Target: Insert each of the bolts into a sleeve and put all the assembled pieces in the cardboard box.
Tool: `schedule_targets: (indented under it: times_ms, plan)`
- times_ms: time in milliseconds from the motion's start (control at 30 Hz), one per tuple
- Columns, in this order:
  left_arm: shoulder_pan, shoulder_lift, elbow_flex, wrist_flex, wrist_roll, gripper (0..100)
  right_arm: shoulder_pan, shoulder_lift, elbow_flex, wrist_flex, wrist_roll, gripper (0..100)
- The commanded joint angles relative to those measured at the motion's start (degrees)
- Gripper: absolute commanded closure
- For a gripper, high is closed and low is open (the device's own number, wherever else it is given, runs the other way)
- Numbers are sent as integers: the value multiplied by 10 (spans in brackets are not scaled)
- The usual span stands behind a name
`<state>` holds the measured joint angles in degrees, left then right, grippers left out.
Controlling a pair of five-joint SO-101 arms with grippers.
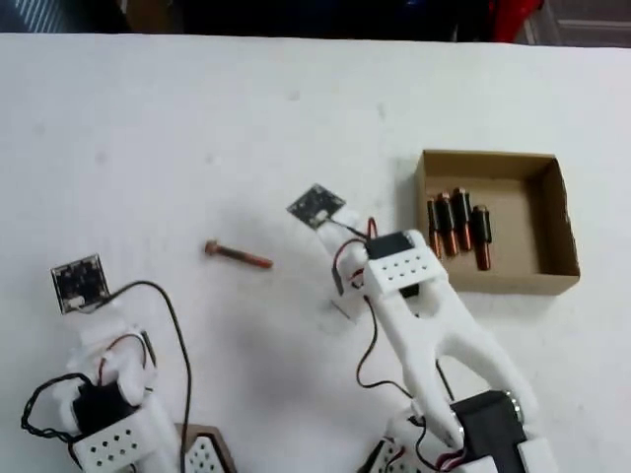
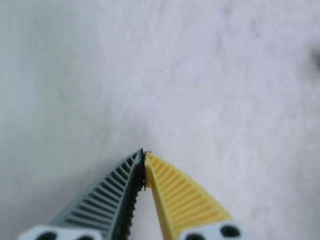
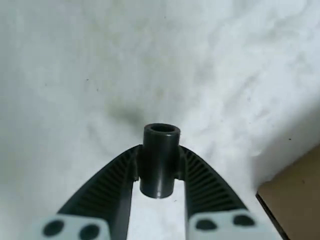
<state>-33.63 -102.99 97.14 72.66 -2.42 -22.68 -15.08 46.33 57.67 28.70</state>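
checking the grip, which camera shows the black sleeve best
The right wrist view: the sleeve, open end visible, is clamped in the right end effector. In the high view the right arm's wrist sits over that spot; the left wrist view faces white table.

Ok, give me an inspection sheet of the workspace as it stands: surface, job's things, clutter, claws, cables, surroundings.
Surface: white table.
Job's things: one bolt lying loose on the table; four assembled pieces in the cardboard box; black sleeve in a claw.
Clutter: nothing seen.
Claws: left claw shut and empty; right claw shut on the sleeve, beside the box.
Cables: black cable by the left arm; wires along the right arm.
Surroundings: dark space past the table's far edge, with a red object.
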Motion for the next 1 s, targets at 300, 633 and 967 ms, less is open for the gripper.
schedule_targets:
  times_ms: [300, 633, 967]
  plan:
    - [-4, -1, -1, 4, -6, 977, -30, -26, 82, -115, 5, 926]
    - [-4, -1, -1, 4, -6, 977, -31, -26, 86, -133, 6, 889]
    - [-4, -1, -1, 4, -6, 977, -63, -25, 99, -134, 6, 893]
